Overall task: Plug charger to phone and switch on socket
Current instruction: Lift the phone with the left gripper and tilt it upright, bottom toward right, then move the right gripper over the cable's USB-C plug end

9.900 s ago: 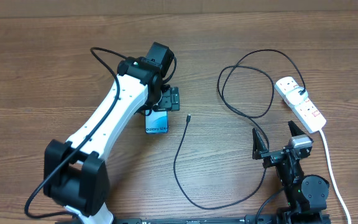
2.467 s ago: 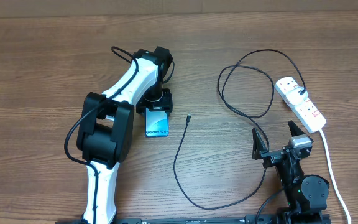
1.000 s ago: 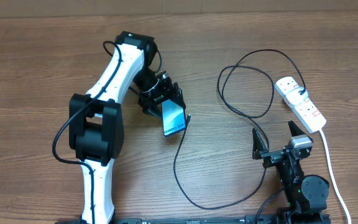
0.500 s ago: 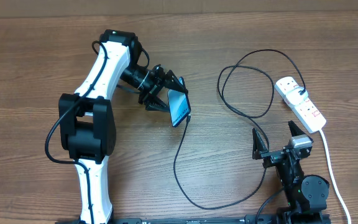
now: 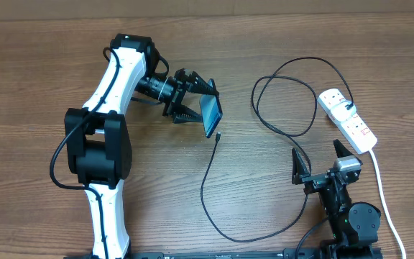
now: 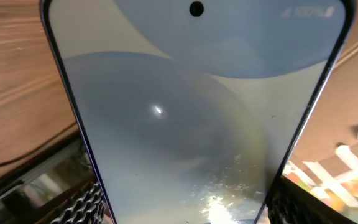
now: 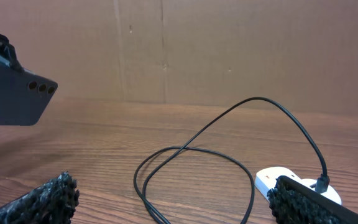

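Note:
My left gripper (image 5: pixel 195 105) is shut on the phone (image 5: pixel 211 115) and holds it off the table, tipped up on its edge. In the left wrist view the phone's pale blue screen (image 6: pixel 185 118) fills the frame between my fingers (image 6: pixel 87 203). The charger is a thin black cable (image 5: pixel 205 188). Its small tip (image 5: pixel 218 137) lies on the wood just below the phone, and its plug (image 5: pixel 348 106) sits in the white socket (image 5: pixel 348 121) at the right. My right gripper (image 5: pixel 326 164) stands open near the front edge with nothing in it. From there the phone's dark back (image 7: pixel 14 93), the cable loop (image 7: pixel 194 163) and the socket (image 7: pixel 277 180) show.
The socket's thick white cord (image 5: pixel 383 198) runs down the right side past my right arm. The charger cable makes a wide loop (image 5: pixel 287 97) between the phone and the socket. A cardboard wall (image 7: pixel 229 50) closes off the far side of the wooden table (image 5: pixel 49 86).
My left gripper has lifted the phone off the table, carried it up and to the right, and turned it from lying flat onto its edge. The right arm has not moved.

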`<action>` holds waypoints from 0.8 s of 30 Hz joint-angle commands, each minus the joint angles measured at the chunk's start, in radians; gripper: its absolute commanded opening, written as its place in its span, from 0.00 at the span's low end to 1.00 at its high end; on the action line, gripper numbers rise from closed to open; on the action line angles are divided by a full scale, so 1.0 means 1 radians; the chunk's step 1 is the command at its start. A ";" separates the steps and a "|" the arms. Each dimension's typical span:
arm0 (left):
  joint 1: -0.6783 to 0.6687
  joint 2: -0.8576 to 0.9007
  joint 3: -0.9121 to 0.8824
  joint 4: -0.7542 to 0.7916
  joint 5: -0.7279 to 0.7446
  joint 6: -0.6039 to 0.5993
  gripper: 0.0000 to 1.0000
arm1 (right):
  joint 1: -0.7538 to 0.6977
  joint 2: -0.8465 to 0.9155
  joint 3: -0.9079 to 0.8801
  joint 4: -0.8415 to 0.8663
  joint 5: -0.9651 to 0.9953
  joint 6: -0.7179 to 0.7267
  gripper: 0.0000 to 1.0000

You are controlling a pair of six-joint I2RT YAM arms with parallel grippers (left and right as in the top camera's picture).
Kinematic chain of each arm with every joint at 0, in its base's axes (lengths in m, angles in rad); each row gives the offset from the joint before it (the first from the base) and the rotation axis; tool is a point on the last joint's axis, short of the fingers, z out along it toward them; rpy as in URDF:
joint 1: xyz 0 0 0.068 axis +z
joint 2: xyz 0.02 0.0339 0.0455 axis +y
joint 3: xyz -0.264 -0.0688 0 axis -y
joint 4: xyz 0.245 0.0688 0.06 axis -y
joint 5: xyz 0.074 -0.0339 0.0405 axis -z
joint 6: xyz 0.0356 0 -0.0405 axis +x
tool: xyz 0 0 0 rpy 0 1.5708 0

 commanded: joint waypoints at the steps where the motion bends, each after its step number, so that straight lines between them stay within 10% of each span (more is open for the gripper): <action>1: 0.006 0.005 0.028 -0.011 0.128 0.030 0.74 | 0.000 -0.008 -0.010 0.004 0.005 -0.001 1.00; 17: 0.006 0.005 0.028 -0.011 0.299 0.079 0.75 | 0.000 -0.008 -0.010 0.025 -0.004 -0.001 1.00; 24: 0.006 0.005 0.028 -0.011 0.351 0.100 0.74 | 0.001 -0.008 -0.010 0.136 -0.485 0.212 1.00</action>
